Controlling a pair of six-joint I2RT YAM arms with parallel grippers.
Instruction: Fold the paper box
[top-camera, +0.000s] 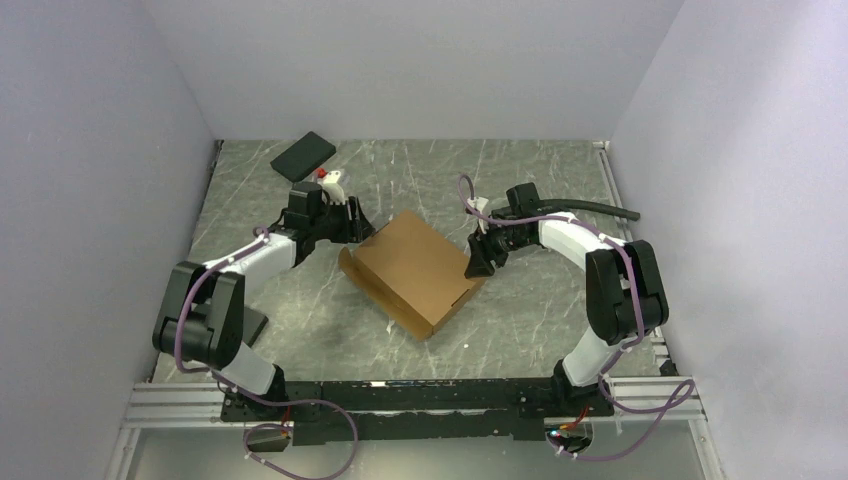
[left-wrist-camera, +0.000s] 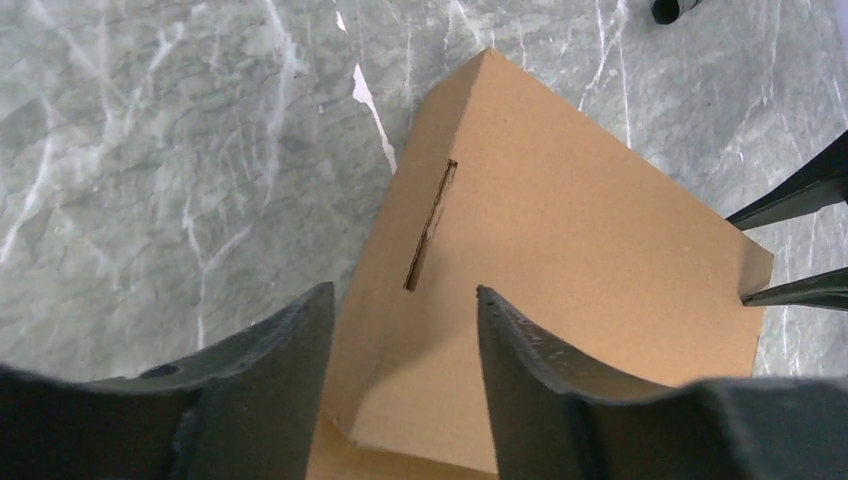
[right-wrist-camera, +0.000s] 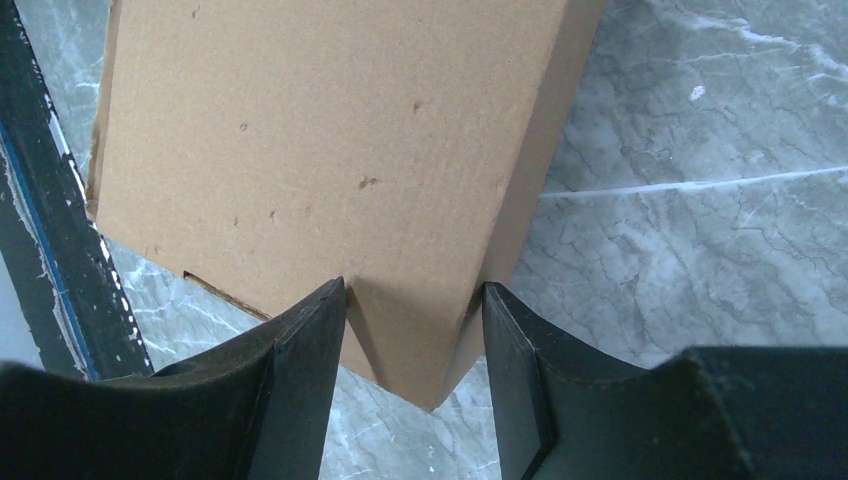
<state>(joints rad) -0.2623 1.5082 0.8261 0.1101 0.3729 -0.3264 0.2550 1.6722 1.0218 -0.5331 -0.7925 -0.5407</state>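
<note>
The brown corrugated paper box (top-camera: 415, 265) lies mid-tabletop (top-camera: 530, 320) (grey, marble-veined stone look). The right gripper (right-wrist-camera: 415, 290) pinches its blunt corner. The left gripper (left-wrist-camera: 405, 295) straddles the slotted side, and I cannot tell whether it grips.

Black pad (top-camera: 303, 155) and perhaps a hose (top-camera: 600, 207) on marbled table (top-camera: 560, 320).

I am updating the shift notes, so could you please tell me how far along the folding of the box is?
Nearly done: the brown corrugated cardboard box stands formed, its top panel lying closed. In hand: the right gripper pinches one corner; the left gripper straddles the slotted side, grip unclear. Left: a side flap sticks out untucked and a slot sits empty.
</note>
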